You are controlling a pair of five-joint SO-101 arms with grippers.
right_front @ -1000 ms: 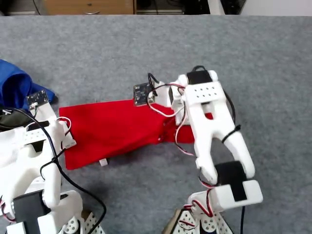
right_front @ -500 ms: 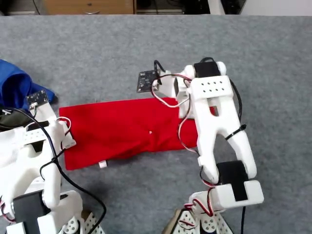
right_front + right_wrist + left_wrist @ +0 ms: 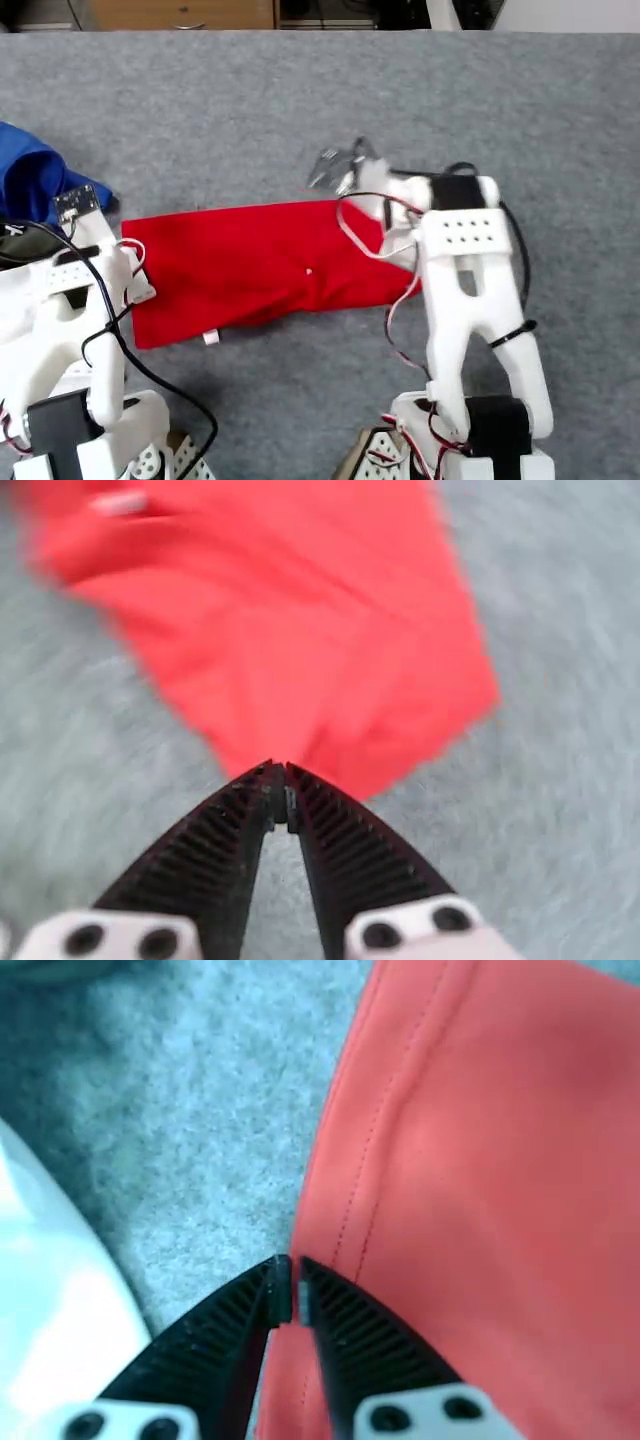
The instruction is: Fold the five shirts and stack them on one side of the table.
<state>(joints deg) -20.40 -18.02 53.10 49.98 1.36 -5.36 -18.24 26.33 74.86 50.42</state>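
Right gripper [image 3: 279, 798] hangs closed beside red shirt's [image 3: 290, 630] edge.

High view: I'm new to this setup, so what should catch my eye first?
A red shirt lies as a long flat strip across the middle of the gray table. A blue shirt sits bunched at the table's left edge. The left gripper is shut at the red shirt's hem.
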